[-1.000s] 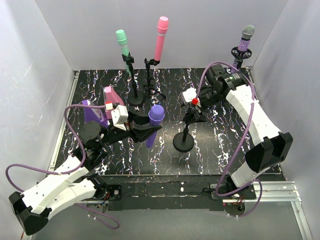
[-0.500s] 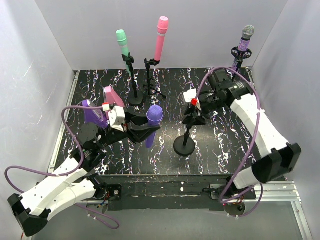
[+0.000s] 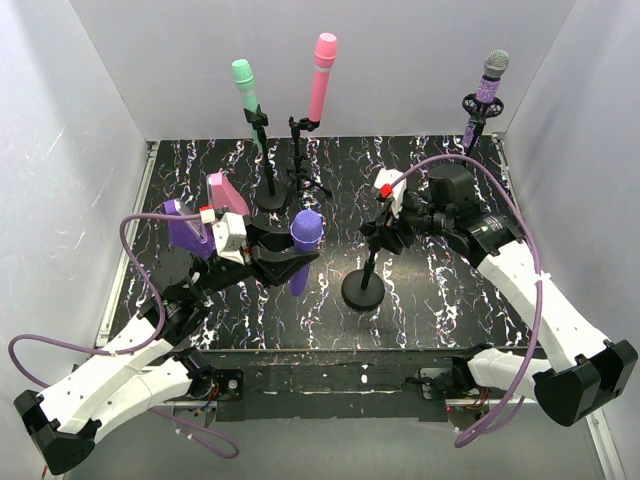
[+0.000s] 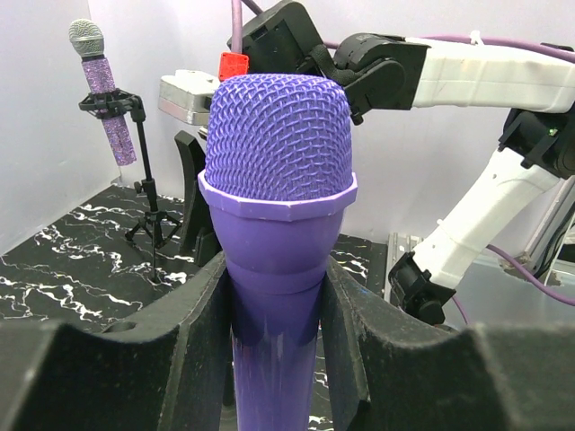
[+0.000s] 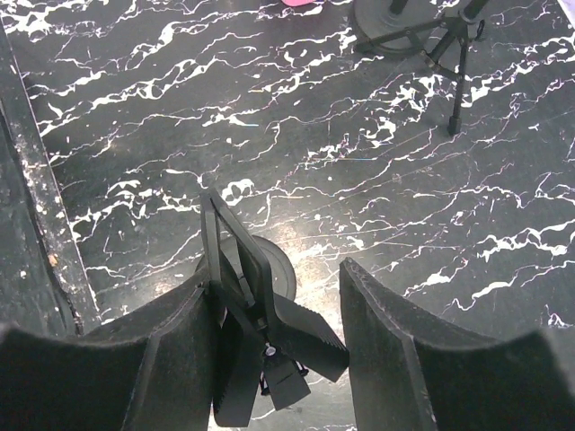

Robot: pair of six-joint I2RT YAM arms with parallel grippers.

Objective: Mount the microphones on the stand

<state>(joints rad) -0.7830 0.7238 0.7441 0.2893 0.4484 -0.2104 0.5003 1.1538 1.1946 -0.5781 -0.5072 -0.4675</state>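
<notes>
My left gripper (image 3: 286,260) (image 4: 274,305) is shut on the handle of the plain purple microphone (image 3: 305,232) (image 4: 277,135), held head-up left of centre. The black round-based stand (image 3: 362,290) stands mid-table, leaning slightly. My right gripper (image 3: 386,234) (image 5: 274,285) is closed around the stand's clip (image 5: 269,346). The clip presses on the left finger and reaches the right one. The mint green microphone (image 3: 243,80), the pink microphone (image 3: 323,62) and the glittery purple microphone (image 3: 490,85) (image 4: 103,99) sit in stands at the back.
A pink wedge (image 3: 224,192) and a purple wedge (image 3: 183,226) lie at the left, behind my left wrist. A tripod stand (image 5: 446,36) stands beyond the gripped clip. White walls close the table on three sides.
The right gripper has narrowed onto the clip, its arm has swung nearer, and the stand's base has slid slightly left. The left gripper with the purple microphone has drifted a little left.
</notes>
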